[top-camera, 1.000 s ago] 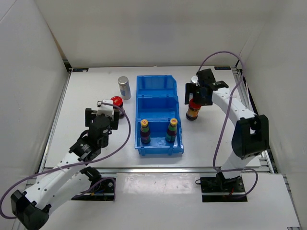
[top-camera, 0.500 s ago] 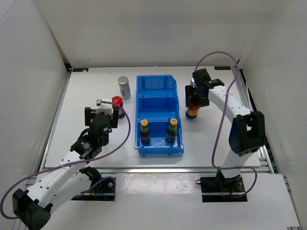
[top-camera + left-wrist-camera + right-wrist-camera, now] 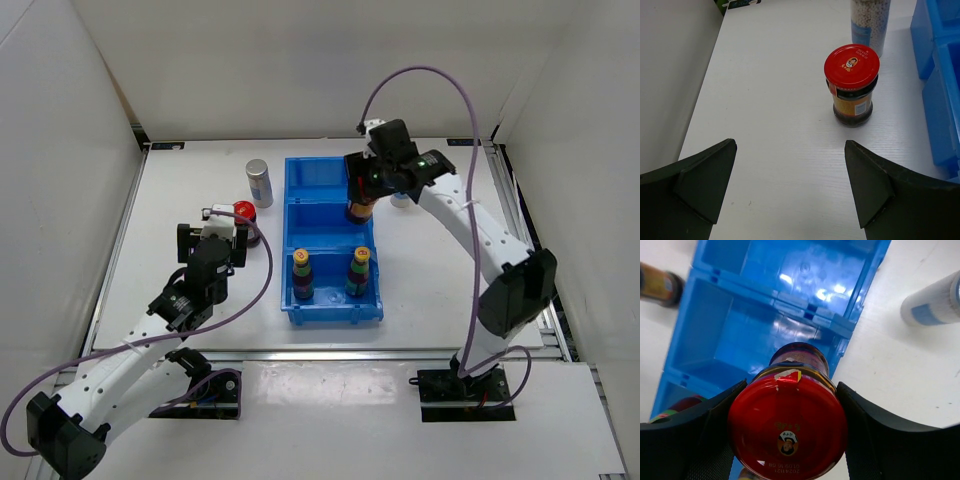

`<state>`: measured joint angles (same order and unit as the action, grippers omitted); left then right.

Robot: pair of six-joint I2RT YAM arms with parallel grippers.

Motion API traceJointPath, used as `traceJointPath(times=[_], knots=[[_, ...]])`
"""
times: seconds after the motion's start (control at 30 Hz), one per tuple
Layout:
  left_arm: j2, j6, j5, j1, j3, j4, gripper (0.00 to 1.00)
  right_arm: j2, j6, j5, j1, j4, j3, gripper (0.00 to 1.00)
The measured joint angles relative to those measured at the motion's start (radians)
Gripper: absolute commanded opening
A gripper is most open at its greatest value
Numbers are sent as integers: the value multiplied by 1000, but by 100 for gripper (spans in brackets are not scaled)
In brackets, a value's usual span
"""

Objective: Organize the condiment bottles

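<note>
A blue three-compartment bin (image 3: 330, 170) stands mid-table. Two yellow-capped bottles (image 3: 300, 275) (image 3: 358, 270) stand in its near compartment. My right gripper (image 3: 365, 190) is shut on a red-lidded jar (image 3: 787, 430) and holds it above the right side of the middle compartment (image 3: 740, 345). A second red-lidded jar (image 3: 851, 85) stands on the table left of the bin, a little ahead of my open, empty left gripper (image 3: 790, 185). One silver-topped cylinder (image 3: 259, 183) stands behind that jar. The other cylinder (image 3: 935, 302) stands right of the bin.
The bin's far compartment (image 3: 805, 270) holds nothing. The bin's blue wall (image 3: 945, 100) lies close on the right of the left gripper. White walls enclose the table on the left, back and right.
My right arm has carried the red-lidded jar left from the table beside the bin to above the bin's middle compartment. The left arm has hardly moved.
</note>
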<state>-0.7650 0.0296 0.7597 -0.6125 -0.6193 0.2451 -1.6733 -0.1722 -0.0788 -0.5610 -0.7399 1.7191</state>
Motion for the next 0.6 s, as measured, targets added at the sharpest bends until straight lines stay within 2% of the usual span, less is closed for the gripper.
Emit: traceJointPath(times=[0.2,0.3,0.33,0.37,0.43,0.47,0.5,0.53,0.6], knots=[[1,-1,1,0,0,-2,100,-116,1,11,-23,14,-69,27],[1,-2,1,0,0,-3,100,-132,0,15,-27,39,-139,36],[1,-2,1,0,0,-3,100,-136,-1,16,-29,46,-159,40],[1,-2,1,0,0,-3,100,-138,-2,18,-29,48,-171,50],[1,-3,4,0,0,-3,100,-146,-2,23,-29,58,-179,60],[1,-3,5,0,0,-3,100,-150,-2,23,-29,66,-179,69],[1,-3,7,0,0,-3,100,-154,-3,22,-29,72,-179,91],[1,-3,8,0,0,-3,100,-158,-11,18,-29,80,-178,100],[1,-3,10,0,0,-3,100,-161,-16,11,-29,86,-165,100]])
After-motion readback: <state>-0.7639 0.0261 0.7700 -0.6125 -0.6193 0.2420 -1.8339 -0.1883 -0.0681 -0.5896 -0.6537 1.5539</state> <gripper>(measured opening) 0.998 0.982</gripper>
